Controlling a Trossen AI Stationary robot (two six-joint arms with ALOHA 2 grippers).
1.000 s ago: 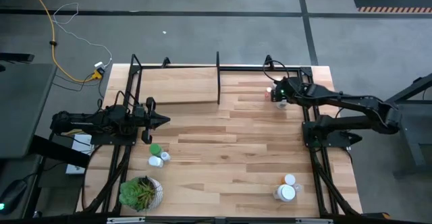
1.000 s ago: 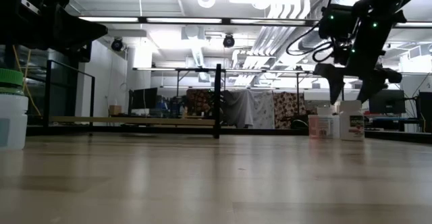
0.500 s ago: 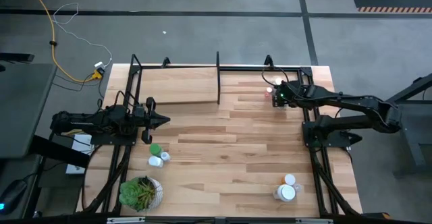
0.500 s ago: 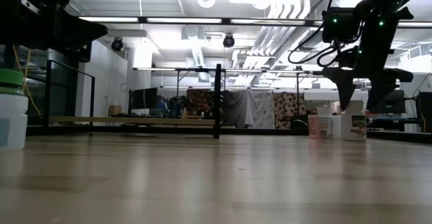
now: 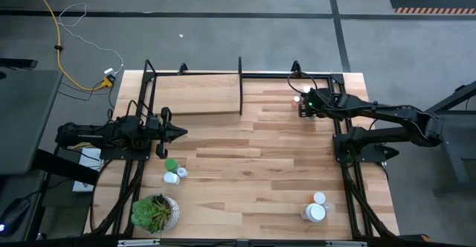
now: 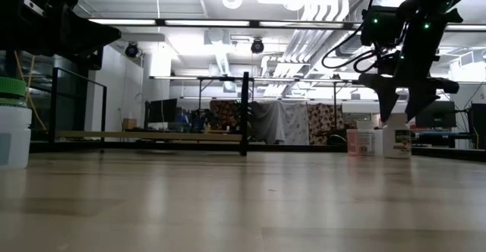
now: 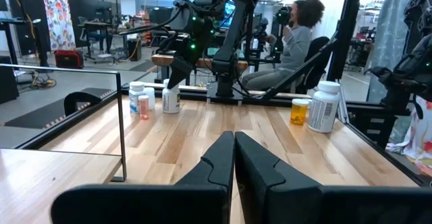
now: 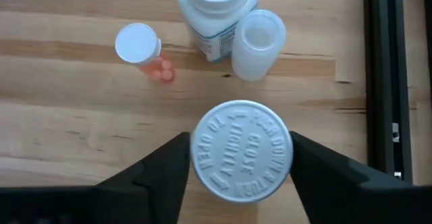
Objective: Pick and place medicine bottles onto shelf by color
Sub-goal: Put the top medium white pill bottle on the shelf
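Right gripper (image 8: 241, 160) poised over a white-capped bottle (image 8: 241, 150) near the desk's far right corner, jaws flanking the cap, contact not discernible. Left gripper (image 7: 234, 158) waits at the left edge, jaws closed, empty. Shelf (image 5: 195, 93) along the far edge bare; sorting hardly begun.

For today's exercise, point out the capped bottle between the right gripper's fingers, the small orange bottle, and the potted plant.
capped bottle (image 8: 241, 150), right wrist view, middle of its white cap.
small orange bottle (image 8: 138, 44), right wrist view, its white cap.
potted plant (image 5: 154, 210), high view, its leaves.
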